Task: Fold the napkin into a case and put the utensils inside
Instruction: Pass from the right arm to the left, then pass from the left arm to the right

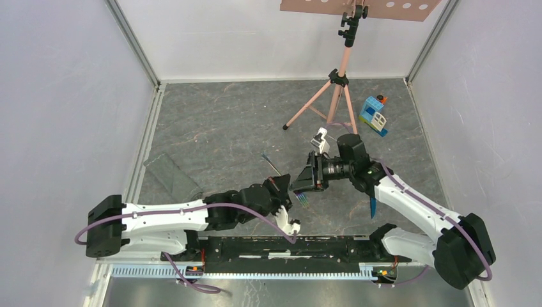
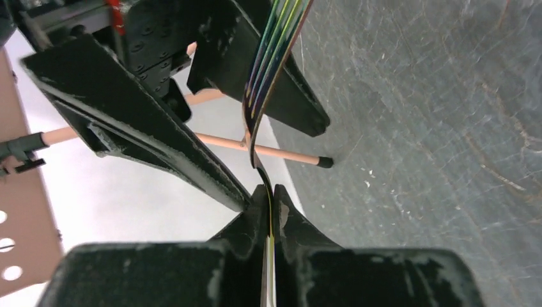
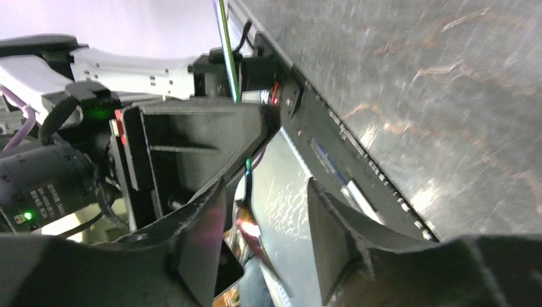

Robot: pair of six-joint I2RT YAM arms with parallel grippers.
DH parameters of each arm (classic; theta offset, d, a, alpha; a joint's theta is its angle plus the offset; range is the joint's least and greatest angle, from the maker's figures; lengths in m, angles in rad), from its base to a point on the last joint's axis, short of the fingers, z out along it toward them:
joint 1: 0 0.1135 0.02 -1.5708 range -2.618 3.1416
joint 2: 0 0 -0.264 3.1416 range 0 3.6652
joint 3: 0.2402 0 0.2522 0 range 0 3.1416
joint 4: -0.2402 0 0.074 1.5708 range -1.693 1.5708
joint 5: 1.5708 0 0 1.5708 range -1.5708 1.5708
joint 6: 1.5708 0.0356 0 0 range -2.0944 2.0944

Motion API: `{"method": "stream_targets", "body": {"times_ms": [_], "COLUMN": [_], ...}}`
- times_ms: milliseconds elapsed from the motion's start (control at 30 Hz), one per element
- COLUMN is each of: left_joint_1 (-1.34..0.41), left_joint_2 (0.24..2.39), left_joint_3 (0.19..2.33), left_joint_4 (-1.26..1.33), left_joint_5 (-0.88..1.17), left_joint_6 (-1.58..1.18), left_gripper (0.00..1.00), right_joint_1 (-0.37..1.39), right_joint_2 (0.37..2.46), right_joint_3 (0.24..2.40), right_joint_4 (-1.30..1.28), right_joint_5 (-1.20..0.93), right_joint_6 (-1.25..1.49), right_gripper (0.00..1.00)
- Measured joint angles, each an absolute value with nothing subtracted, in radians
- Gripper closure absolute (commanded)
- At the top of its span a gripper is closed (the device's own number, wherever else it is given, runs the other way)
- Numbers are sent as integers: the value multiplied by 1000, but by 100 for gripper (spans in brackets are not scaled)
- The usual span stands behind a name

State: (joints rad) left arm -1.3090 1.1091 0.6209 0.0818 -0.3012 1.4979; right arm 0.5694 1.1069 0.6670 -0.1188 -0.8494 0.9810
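My left gripper (image 2: 272,192) is shut on the thin handle of a blue fork (image 2: 271,57), seen edge-on and rising to its tines. In the top view this fork (image 1: 301,199) hangs between the two grippers above the middle of the floor. My right gripper (image 3: 267,185) is open, its fingers (image 2: 134,128) standing to either side of the fork's upper part without touching it. The fork's handle end sticks out behind my left gripper (image 1: 285,192), and a second blue utensil (image 1: 372,206) lies beside the right arm. The napkin (image 1: 171,175) lies at the left.
A pink tripod (image 1: 332,96) stands at the back centre under a perforated board (image 1: 358,6). A blue-and-white toy block house (image 1: 373,115) sits at the back right. White walls enclose the grey floor, and a black rail (image 1: 281,246) runs along the near edge.
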Motion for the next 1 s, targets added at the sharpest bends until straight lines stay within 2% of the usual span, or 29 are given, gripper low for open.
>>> {"method": "stream_targets", "body": {"times_ms": [67,100,200,333,467,600,700,833,1000], "left_joint_1": [-1303,-1294,-1216,-951,-717,-659,-649,-645,-643], "left_joint_2": [1098,1088,1047,969,931,948,1001,1045,1037], "left_joint_3": [643,661,712,723,691,599,525,454,434], "left_joint_4": [46,10,-75,-46,167,480,736,942,1013], "left_joint_5": [-281,-255,-89,184,421,552,575,562,542], "left_joint_6": [1422,1363,1151,732,207,-255,-562,-805,-920], "left_gripper": [98,98,98,98,98,98,98,98,98], "right_joint_1": [533,500,408,371,371,391,491,589,616], "right_joint_2": [1108,1110,1120,1072,991,997,1021,1036,1045], "right_joint_3": [687,721,864,937,833,700,636,609,582], "right_joint_4": [-154,-195,-288,-239,-155,4,93,228,396], "right_joint_5": [-848,-837,-773,-714,-717,-776,-789,-797,-804], "right_joint_6": [923,865,674,485,399,404,423,474,562], "right_gripper": [17,14,11,10,11,12,14,21,32]}}
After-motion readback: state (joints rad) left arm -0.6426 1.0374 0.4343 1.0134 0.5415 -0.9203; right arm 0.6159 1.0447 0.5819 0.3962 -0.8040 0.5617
